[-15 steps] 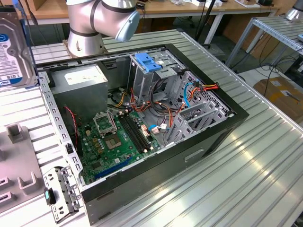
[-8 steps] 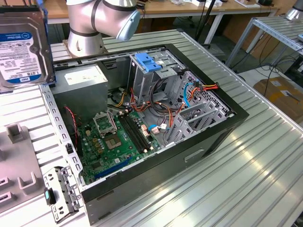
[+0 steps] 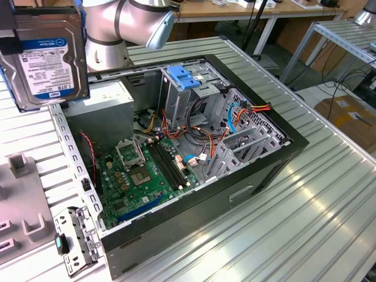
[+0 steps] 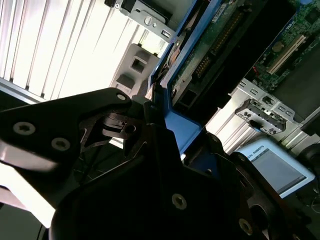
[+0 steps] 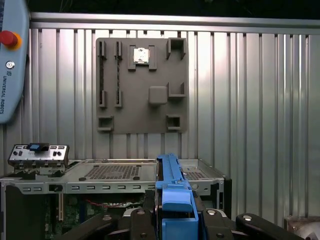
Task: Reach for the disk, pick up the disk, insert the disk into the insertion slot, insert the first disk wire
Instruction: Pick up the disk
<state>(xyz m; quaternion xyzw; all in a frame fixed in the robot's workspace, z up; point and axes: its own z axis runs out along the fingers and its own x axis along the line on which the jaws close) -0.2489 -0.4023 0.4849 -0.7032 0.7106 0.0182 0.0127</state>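
The disk (image 3: 46,56) hangs in the air at the exterior view's upper left, above the corner of the open computer case (image 3: 276,147), with its labelled face toward the camera. Its blue carrier edge (image 5: 173,190) stands between the black fingers in the first wrist view, where my gripper (image 5: 175,220) is shut on it. The second wrist view shows the disk's (image 4: 210,45) green circuit side and blue frame rising out of the gripper (image 4: 160,130). The insertion slot (image 3: 247,144), a low grey perforated cage, sits inside the case toward the exterior view's right, well away from the disk.
A taller grey cage with a blue cap (image 3: 187,79) stands at the back of the case. The green motherboard (image 3: 147,170) and loose coloured wires (image 3: 241,114) fill the case floor. A grey fixture plate (image 3: 23,194) and a small metal bracket (image 3: 73,238) lie at the exterior view's left.
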